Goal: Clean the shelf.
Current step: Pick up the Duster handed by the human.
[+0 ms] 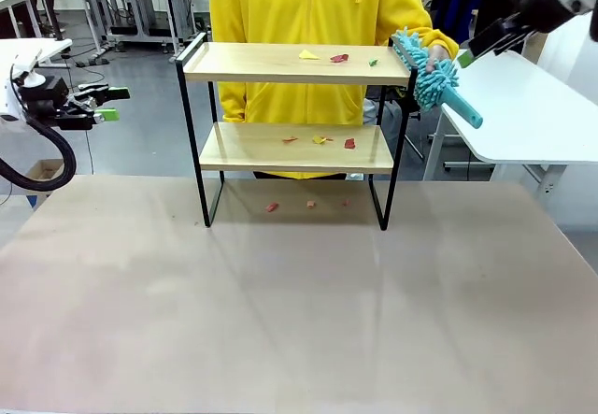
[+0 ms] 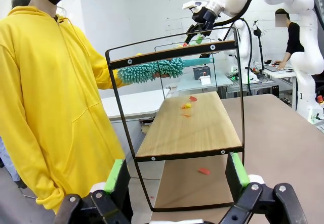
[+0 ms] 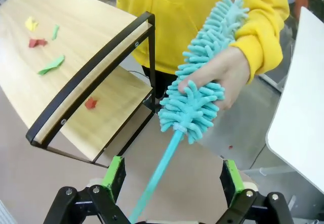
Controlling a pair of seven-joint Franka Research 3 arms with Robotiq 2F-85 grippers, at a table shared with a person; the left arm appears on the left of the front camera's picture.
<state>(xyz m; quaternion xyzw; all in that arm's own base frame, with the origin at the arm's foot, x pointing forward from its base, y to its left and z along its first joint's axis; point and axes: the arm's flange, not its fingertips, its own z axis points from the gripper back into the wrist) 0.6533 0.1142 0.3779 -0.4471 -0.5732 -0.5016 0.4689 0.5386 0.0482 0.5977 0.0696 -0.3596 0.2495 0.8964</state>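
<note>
Table, shelf holding coloured scraps

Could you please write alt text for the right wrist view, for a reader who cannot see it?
A person's hand, in a yellow sleeve, holds a teal fluffy duster by its head, the handle pointing down between the open jaws of the right gripper, not gripped. At left stands the shelf, with small coloured scraps on both wooden boards.

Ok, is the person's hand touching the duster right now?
Touching. The right wrist view shows the person's hand wrapped around the fluffy teal head of the duster, with strands sticking out around the fingers.
</note>
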